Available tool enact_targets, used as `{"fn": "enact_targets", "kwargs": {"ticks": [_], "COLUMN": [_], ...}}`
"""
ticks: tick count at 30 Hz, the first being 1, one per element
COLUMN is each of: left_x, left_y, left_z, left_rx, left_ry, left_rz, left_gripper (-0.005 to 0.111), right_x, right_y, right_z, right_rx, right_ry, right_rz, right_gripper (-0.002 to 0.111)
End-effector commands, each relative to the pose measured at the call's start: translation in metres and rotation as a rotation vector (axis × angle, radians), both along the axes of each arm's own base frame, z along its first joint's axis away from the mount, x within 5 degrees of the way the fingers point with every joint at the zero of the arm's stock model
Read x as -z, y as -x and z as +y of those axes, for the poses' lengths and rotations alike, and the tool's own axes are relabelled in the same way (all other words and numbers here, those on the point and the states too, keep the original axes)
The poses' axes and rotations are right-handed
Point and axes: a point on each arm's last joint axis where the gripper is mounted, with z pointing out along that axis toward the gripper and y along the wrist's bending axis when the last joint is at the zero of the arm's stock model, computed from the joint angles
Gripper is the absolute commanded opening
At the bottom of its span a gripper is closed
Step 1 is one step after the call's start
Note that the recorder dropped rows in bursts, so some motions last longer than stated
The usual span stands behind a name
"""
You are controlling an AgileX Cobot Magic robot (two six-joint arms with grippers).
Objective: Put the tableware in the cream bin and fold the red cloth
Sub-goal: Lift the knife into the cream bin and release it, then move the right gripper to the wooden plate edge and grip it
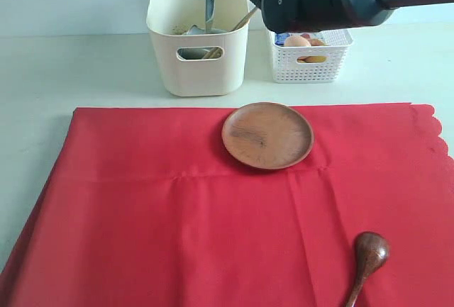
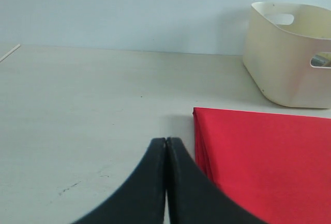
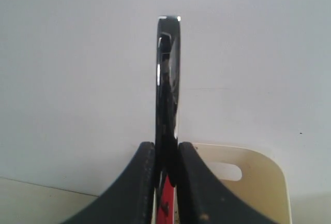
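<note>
Right wrist view, and we see the right claw clamped on the metal knife, upright at the mouth of the cream bin; left claw pressed shut, empty, beside the red cloth.

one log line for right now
right gripper: shut on knife over bin | left gripper: shut | plate, spoon: on cloth
</note>
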Motion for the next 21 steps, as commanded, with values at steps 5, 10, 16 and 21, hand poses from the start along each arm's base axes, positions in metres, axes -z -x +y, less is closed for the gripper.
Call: {"fn": "enact_targets", "kwargs": {"ticks": [5,10,16,21], "left_x": [0.0,0.0,0.0,0.0], "left_y": [0.0,0.0,0.0,0.0], "left_z": [0.0,0.0,0.0,0.0], "left_rx": [0.007,0.007,0.007,0.007], "left_ry": [0.001,0.001,0.001,0.001], "left_rz": [0.0,0.0,0.0,0.0], "left_gripper": [0.001,0.001,0.001,0.001], "right_x": [-0.006,-0.006,-0.006,-0.021], "right_y": [-0.001,-0.001,-0.001,0.003], "right_z": [-0.002,-0.001,-0.002,-0.003], "right_rx": [0.006,0.005,0.004,-0.003], "right_ry": [-0.006,-0.004,-0.004,-0.014], "right_rz": [-0.02,-0.016,-0.019,-0.023], "right_gripper": [0.014,0.031,0.052,0.055]}}
